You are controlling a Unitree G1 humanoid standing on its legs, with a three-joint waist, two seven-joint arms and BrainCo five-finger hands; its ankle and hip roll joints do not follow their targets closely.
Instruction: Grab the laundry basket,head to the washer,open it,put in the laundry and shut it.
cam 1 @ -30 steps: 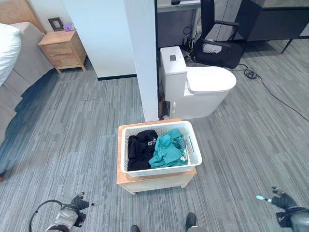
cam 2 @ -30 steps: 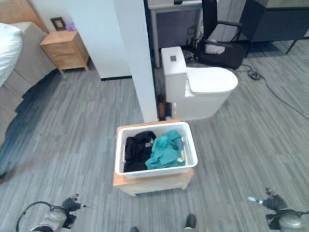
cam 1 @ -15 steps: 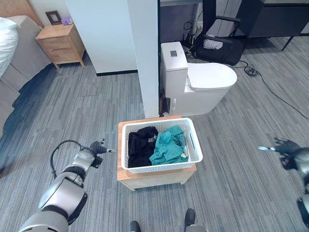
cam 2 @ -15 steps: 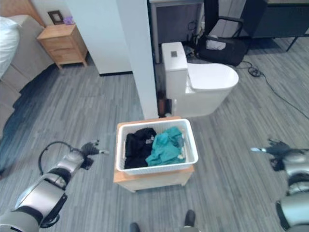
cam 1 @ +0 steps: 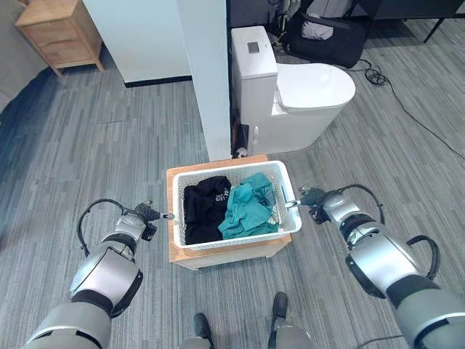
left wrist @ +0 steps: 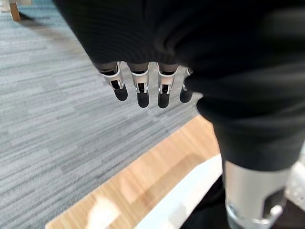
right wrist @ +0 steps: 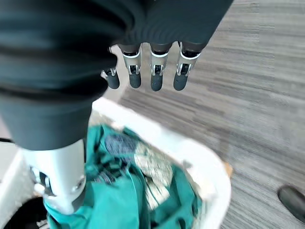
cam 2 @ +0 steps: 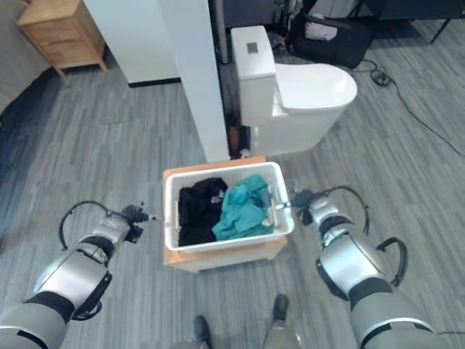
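Observation:
A white laundry basket (cam 1: 232,239) sits on a low wooden stand (cam 1: 218,257) on the floor in front of me. Inside lie a black garment (cam 1: 203,209) on the left and a teal garment (cam 1: 245,209) on the right. My left hand (cam 1: 143,214) is at the basket's left end, open, with straight fingers (left wrist: 143,90) over the floor beside the stand (left wrist: 157,176) and its thumb by the rim (left wrist: 190,195). My right hand (cam 1: 311,196) is at the right end, also open, its fingers (right wrist: 155,71) past the rim (right wrist: 209,167) and its thumb above the teal garment (right wrist: 119,191).
A white toilet (cam 1: 294,94) stands just beyond the basket, next to a white wall end (cam 1: 203,73). A wooden nightstand (cam 1: 58,33) is at the far left. A black office chair and a cable are at the far right on grey striped flooring.
Both hands have come inward from wide apart to the two ends of the basket. The camera has tipped down and nearer, so the whole scene has shifted.

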